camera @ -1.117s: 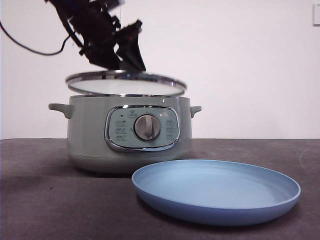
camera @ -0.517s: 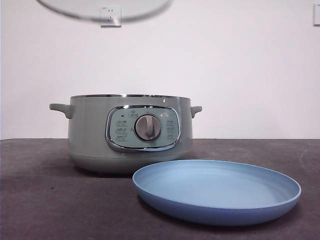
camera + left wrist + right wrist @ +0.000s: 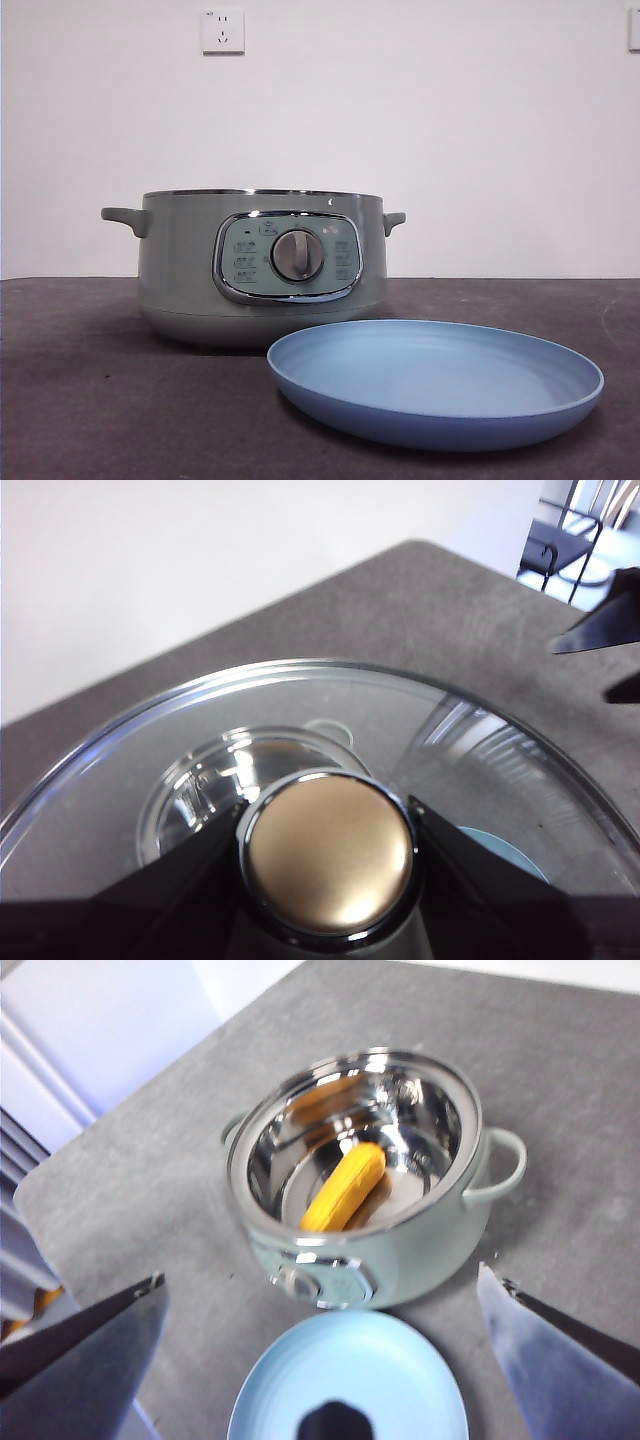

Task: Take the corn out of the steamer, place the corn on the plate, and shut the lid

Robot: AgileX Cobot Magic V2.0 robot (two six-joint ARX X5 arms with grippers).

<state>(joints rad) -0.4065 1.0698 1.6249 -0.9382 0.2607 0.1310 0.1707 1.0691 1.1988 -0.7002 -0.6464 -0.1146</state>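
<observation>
The steamer (image 3: 260, 265) stands uncovered on the table, pale green with a grey dial. In the right wrist view the corn (image 3: 345, 1188) lies inside the steamer (image 3: 400, 1240), on its shiny metal bottom. The light-blue plate (image 3: 435, 385) sits just in front of the pot, to its right, with nothing on it. My left gripper (image 3: 325, 810) is shut on the knob (image 3: 330, 855) of the glass lid (image 3: 480, 770), held high in the air above the pot. My right gripper (image 3: 320, 1275) hovers open well above the pot and the plate (image 3: 350, 1380). Neither arm shows in the front view.
The dark grey table (image 3: 100, 400) runs to a white wall with a socket (image 3: 222, 30). The table's edge (image 3: 40, 1190) lies beyond the pot's far side in the right wrist view. A black tip of the other arm (image 3: 600, 630) shows beside the lid.
The lid, just above the steamer's rim a second ago with the gripper on its knob, has risen out of the front view's top. The pot and plate stay put.
</observation>
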